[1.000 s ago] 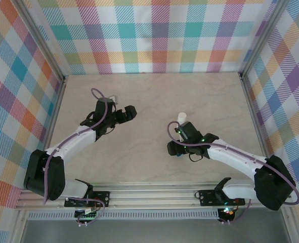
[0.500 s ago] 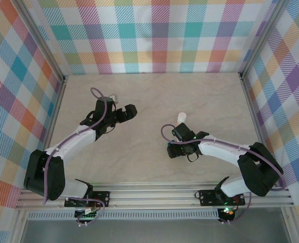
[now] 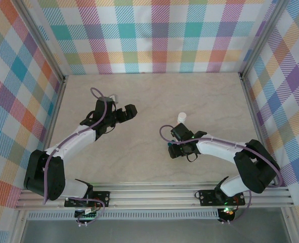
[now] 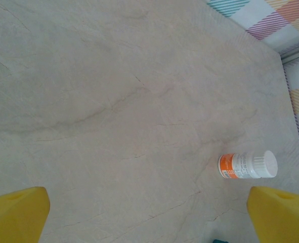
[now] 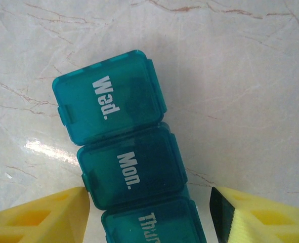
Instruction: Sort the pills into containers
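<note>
Right gripper (image 5: pixel 149 196) (part-open) straddles pill box (image 5: pixel 120 104)

Top cam overhead; wrist cams nearer, facing table (image 3: pixel 154 101).

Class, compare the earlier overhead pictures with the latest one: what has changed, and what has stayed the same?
The right arm folded in, its elbow swinging left; the right pincer straddles the pill box without gripping it. The left pincer and the bottle stayed put.

Teal pill box (image 5: pixel 120 152), orange-labelled white bottle (image 4: pixel 248 165).
</note>
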### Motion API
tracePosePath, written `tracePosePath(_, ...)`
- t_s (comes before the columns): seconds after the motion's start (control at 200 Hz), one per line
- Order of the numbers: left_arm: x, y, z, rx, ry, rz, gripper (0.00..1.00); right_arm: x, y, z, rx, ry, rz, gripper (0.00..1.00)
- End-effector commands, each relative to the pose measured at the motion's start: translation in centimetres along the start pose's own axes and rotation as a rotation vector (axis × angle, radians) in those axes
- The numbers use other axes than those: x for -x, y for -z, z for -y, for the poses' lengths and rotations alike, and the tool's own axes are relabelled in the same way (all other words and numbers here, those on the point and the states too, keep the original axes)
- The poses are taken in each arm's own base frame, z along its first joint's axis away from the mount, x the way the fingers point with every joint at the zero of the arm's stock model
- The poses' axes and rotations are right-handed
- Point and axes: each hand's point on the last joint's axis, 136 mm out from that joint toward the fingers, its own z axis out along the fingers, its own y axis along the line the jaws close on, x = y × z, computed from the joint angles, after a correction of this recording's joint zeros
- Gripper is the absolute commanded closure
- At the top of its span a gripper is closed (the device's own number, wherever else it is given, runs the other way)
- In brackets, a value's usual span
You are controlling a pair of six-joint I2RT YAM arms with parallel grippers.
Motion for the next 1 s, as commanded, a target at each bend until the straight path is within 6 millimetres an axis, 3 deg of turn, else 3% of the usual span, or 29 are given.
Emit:
tracePosePath(0.0,0.6,0.4,1.5,-0.042,0.007,0.005,0.00,0.3,-0.3,-0.7,0.017,0.006,-0.001,0.38)
tracePosePath(0.15,0.6,0.4,1.8,-0.058,0.027,0.005,0.00,0.2,-0.6,-1.0,0.023,0.014,-0.011,0.43)
tracePosePath(0.37,0.2,0.9,2.5,-0.101,0.078,-0.012,0.00,0.3,-0.2,-1.5,0.051,0.003,-0.003,0.59)
tracePosePath(0.52,-0.2,1.3,3.7,-0.185,0.165,-0.030,0.00,2.1,2.5,-2.9,0.139,-0.041,0.086,0.62)
tracePosePath(0.79,-0.1,0.5,6.7,-0.368,0.350,-0.091,0.00,7.3,8.6,-6.3,0.352,-0.102,0.326,0.62)
tracePosePath(0.995,0.2,1.4,9.0,-0.450,0.392,-0.105,0.00,10.2,10.4,-7.4,0.418,-0.136,0.423,0.62)
